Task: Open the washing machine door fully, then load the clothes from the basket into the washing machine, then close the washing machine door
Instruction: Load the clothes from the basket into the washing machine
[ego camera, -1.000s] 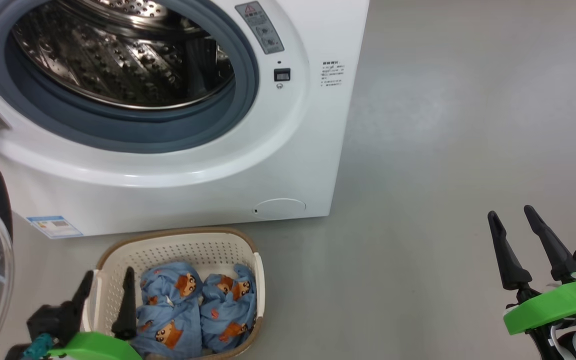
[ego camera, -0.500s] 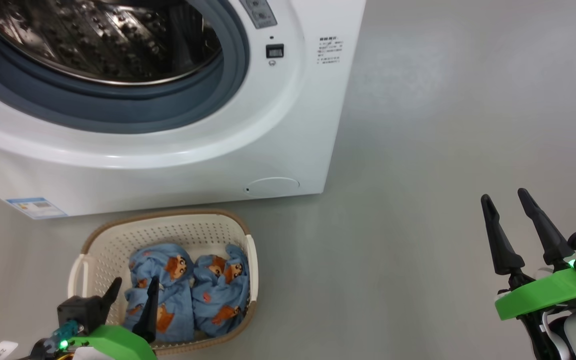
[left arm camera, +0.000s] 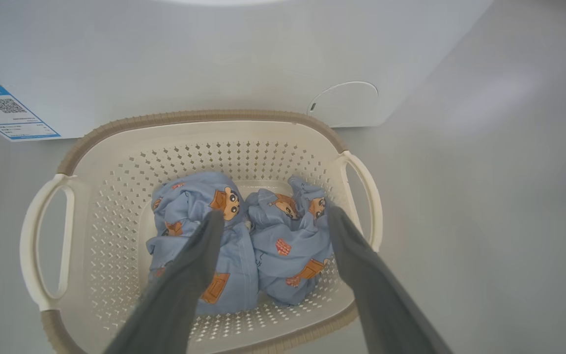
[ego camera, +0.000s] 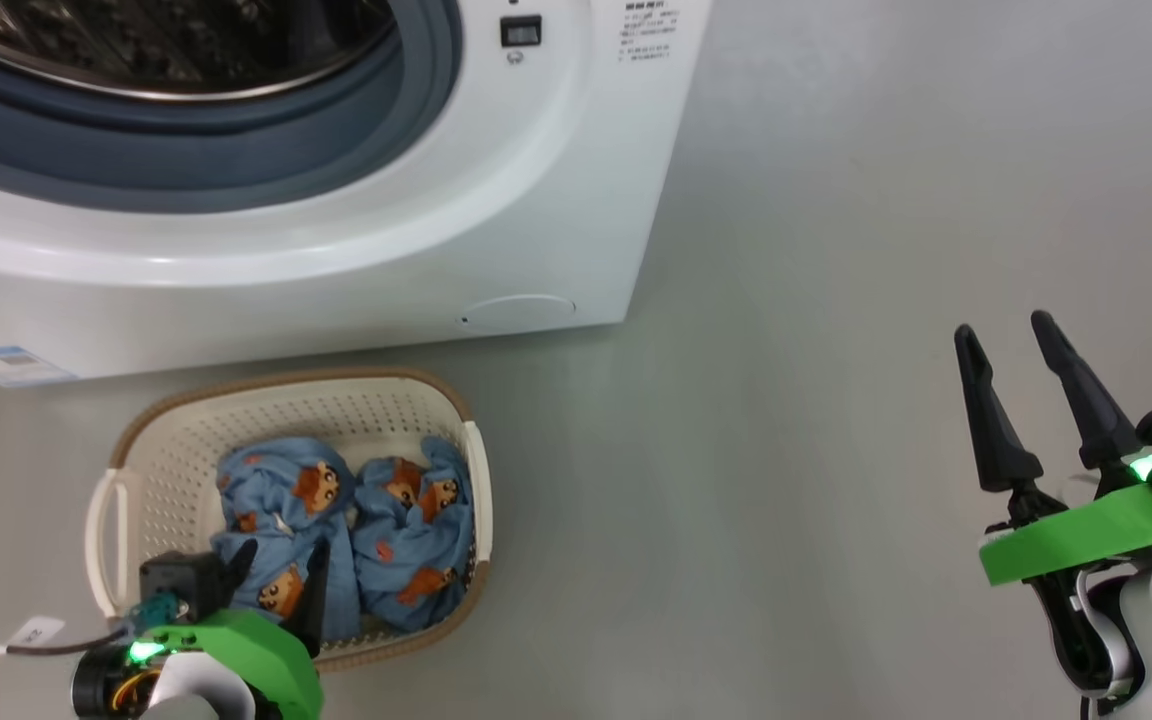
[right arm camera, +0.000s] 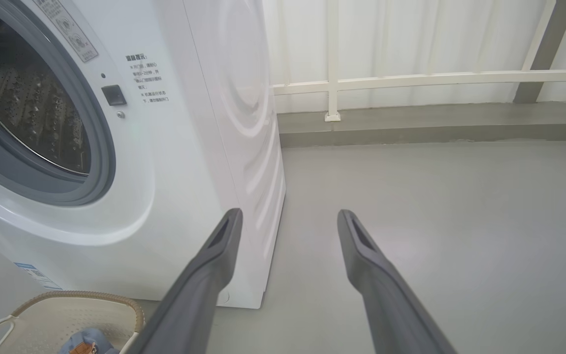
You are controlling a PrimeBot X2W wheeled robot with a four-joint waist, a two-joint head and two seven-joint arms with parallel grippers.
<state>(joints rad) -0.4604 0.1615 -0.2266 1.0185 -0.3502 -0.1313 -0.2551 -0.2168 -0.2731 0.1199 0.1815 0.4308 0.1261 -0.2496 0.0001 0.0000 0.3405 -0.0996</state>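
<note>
**Surface and room.** The floor (ego camera: pixel 836 300) is smooth and grey. A white rail (right arm camera: pixel 410 78) and a pale curtain (right arm camera: pixel 410 34) bound the room beyond the washer's side.

**Count.**
- One washer (ego camera: pixel 336 270) stands on the floor. Its drum (right arm camera: pixel 27 108) is uncovered inside the grey seal (ego camera: pixel 236 150).
- One basket (ego camera: pixel 286 420) sits on the floor just in front of the washer, near the round flap (ego camera: pixel 519 312).
- Two clothes (ego camera: pixel 281 480) lie side by side in the basket, touching each other.

**Arms.**
- The left gripper (left arm camera: pixel 275 214) angles down over the basket's near side. Its fingers are apart and hold nothing, with the tips over the clothes. Contact with the cloth cannot be told.
- The right gripper (ego camera: pixel 1002 330) hangs well to the right over bare floor. Its fingers are spread and empty, pointing past the washer's corner.
</note>
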